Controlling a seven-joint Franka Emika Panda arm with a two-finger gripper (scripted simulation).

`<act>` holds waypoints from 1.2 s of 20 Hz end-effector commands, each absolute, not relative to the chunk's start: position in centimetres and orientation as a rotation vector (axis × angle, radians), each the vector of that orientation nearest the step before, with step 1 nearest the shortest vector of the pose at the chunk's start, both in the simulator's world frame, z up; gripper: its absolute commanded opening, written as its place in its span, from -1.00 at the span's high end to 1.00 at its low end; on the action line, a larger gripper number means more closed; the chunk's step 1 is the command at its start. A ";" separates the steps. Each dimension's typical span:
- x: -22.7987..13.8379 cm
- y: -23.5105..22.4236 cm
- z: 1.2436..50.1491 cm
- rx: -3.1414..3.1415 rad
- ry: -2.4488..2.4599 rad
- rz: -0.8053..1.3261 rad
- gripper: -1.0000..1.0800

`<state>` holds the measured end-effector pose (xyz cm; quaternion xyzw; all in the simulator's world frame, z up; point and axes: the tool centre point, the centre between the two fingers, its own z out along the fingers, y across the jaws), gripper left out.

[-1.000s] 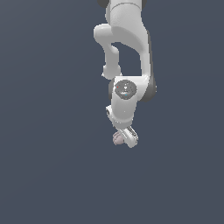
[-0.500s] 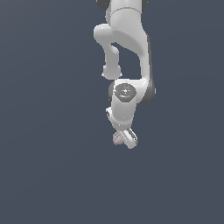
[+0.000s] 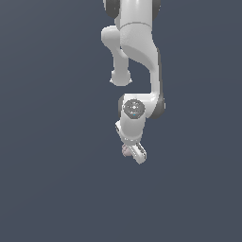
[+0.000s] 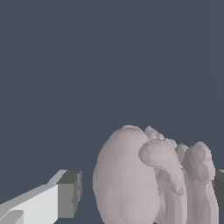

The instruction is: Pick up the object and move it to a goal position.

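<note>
In the exterior view you see the white arm (image 3: pixel 139 52) hanging down from the top of the frame over a plain dark grey-blue ground (image 3: pixel 52 179), with the gripper (image 3: pixel 133 153) at its low end. The object (image 3: pixel 126 151), a small pinkish-grey lump, sits right at the fingertips, peeping out on the exterior view's left of them. From the wrist camera the object (image 4: pixel 144 179) fills much of the space between the two fingers: one dark finger pad (image 4: pixel 70 194) stands just apart from its smooth rounded side, while the other pad (image 4: pixel 219 188) meets its knobbly, grooved side at the frame edge. You have the jaws wide open around the lump, not yet pinching it on both sides.
</note>
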<state>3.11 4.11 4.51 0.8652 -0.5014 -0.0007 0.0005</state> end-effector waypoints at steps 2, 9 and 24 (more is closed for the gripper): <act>3.2 4.1 4.5 2.718 -1.575 0.000 1.00; 3.2 4.1 4.5 2.718 -1.575 0.000 1.00; 1.4 1.2 8.0 2.719 -1.576 0.000 1.00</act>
